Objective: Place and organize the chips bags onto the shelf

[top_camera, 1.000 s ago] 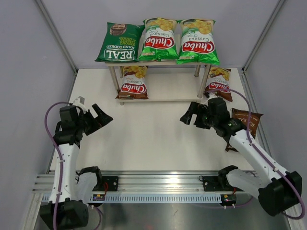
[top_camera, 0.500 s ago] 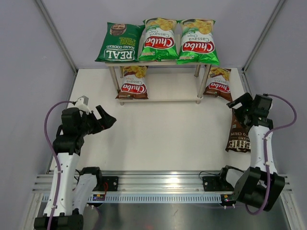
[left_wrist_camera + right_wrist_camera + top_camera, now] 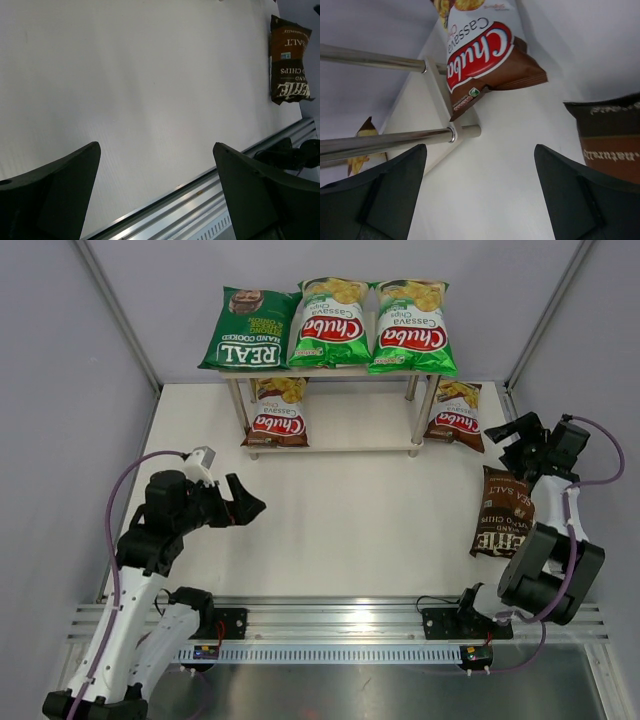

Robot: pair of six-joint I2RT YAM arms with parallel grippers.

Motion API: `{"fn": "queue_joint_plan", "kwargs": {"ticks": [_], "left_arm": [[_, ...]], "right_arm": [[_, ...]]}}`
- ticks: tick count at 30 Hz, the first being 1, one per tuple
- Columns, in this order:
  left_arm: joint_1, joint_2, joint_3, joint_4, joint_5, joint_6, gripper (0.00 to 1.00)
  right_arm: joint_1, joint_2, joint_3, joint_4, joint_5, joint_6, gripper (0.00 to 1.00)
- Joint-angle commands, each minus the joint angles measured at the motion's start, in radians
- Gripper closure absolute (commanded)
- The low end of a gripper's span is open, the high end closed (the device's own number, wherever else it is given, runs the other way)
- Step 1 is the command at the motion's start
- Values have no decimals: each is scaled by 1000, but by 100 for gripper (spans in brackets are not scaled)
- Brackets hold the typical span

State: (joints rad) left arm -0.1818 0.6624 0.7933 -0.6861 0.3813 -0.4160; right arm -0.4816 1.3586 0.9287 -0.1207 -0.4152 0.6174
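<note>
Chips bags (image 3: pixel 330 325): five at the shelf (image 3: pixel 350 425) at 12 o'clock, dark brown bag (image 3: pixel 503 512) loose at 3 o'clock; right gripper (image 3: pixel 510 438), spread and empty, just swung from centre out beside it, left gripper (image 3: pixel 247 499) spread too, so a pick likely next.

Left end effector (image 3: pixel 250 502) spread wide, right (image 3: pixel 508 430) likewise

White-shelled arms (image 3: pixel 125 590), black joints, looping purple cables (image 3: pixel 113 530), black hands (image 3: pixel 245 498).

The left gripper (image 3: pixel 156 146) holds its jaws wide over the white surface (image 3: pixel 125 75); a dark brown chips bag (image 3: pixel 289 60) lies upper right.
</note>
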Motion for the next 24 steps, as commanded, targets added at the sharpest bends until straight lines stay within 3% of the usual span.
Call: {"fn": "queue_joint_plan", "kwargs": {"ticks": [1, 9, 16, 24], "left_arm": [[-61, -15, -3, 48, 34, 31, 1], [-96, -26, -5, 49, 34, 34, 1], [-123, -20, -5, 51, 42, 39, 1], [-142, -12, -8, 56, 60, 45, 1]], "right_arm": [[0, 167, 119, 197, -218, -28, 5], [0, 436, 398, 70, -221, -182, 6], [1, 706, 642, -88, -399, -245, 9], [78, 919, 887, -378, -321, -424, 7]]}}
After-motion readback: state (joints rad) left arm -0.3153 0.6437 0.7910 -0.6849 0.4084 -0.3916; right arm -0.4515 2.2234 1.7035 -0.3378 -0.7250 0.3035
